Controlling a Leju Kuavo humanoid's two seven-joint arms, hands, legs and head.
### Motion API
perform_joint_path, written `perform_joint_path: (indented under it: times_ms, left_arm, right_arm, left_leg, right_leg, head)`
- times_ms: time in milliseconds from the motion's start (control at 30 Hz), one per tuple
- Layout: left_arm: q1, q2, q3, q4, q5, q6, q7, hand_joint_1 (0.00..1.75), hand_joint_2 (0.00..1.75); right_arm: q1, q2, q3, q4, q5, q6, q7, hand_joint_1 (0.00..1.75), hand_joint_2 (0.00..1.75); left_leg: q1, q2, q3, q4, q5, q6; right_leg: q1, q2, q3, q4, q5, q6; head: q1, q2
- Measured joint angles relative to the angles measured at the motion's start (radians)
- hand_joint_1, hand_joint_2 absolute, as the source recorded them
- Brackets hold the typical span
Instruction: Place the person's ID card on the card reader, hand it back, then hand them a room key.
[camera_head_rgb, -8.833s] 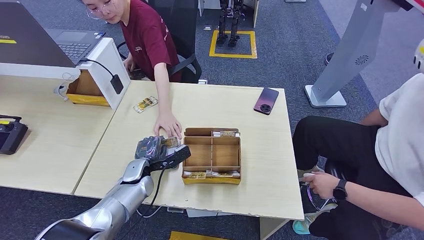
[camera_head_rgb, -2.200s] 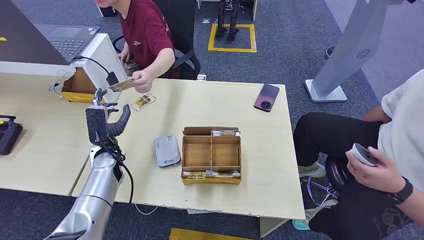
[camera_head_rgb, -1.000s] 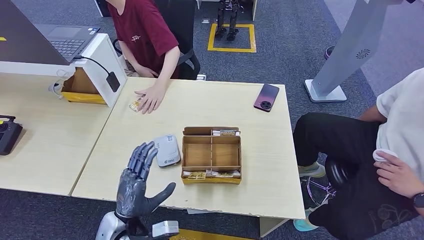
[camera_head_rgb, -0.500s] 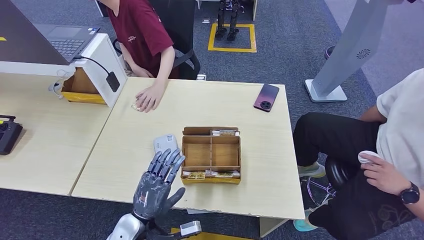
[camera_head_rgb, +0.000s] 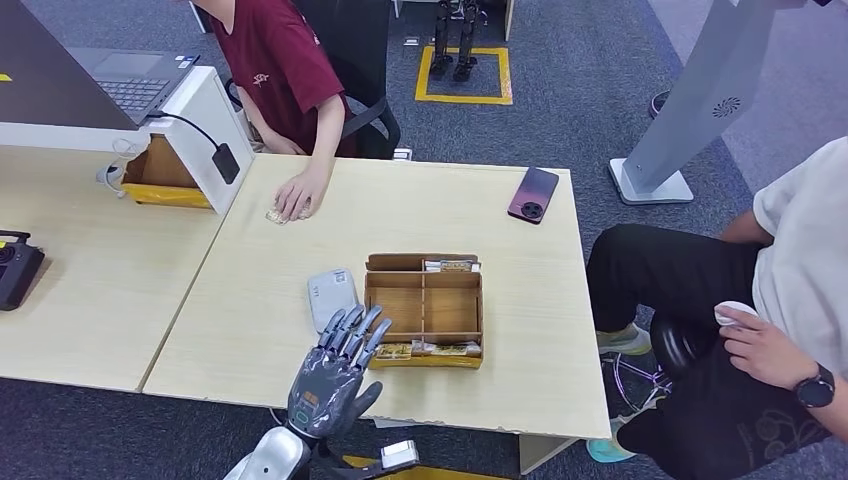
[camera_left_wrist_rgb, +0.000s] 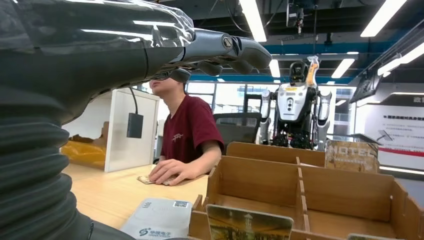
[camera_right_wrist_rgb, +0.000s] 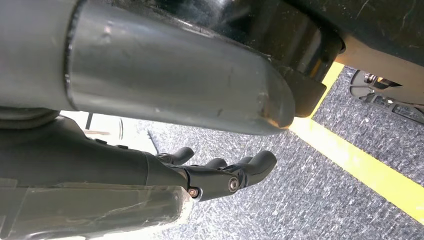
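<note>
Over the table's near edge (camera_head_rgb: 470, 410), left hand (camera_head_rgb: 335, 375) raised, holding nothing, fingers spread toward the card reader (camera_head_rgb: 331, 295) and wooden box (camera_head_rgb: 424, 310). Across the table, ID card (camera_head_rgb: 275, 214) flat under a person's hand (camera_head_rgb: 298, 192). Right hand (camera_right_wrist_rgb: 220, 175) hanging above carpet, fingers loosely apart, holding nothing.

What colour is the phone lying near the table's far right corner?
The phone is dark maroon, reddish-purple, with a black camera patch. It shows best in the head view.

Robotics lab in an open-plan office: pale desks (camera_head_rgb: 120, 300), open laptop (camera_head_rgb: 140, 85), grey carpet with yellow floor marking (camera_head_rgb: 466, 82), strip lights, humanoid robot (camera_left_wrist_rgb: 295, 107) parked behind.
</note>
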Motion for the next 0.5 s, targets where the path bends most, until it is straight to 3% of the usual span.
perform_joint_path:
  times_ms: [500]
  left_arm:
    - [0.001, -0.005, 0.001, 0.064, 0.027, 0.001, -0.088, 0.00, 1.75]
  right_arm:
    - [0.000, 0.000, 0.001, 0.000, 0.008, 0.006, -0.002, 0.00, 0.00]
  left_leg:
    - [0.000, 0.000, 0.000, 0.000, 0.000, 0.000]
  right_leg:
    - [0.000, 0.000, 0.000, 0.000, 0.000, 0.000]
  head:
    - [0.000, 0.000]
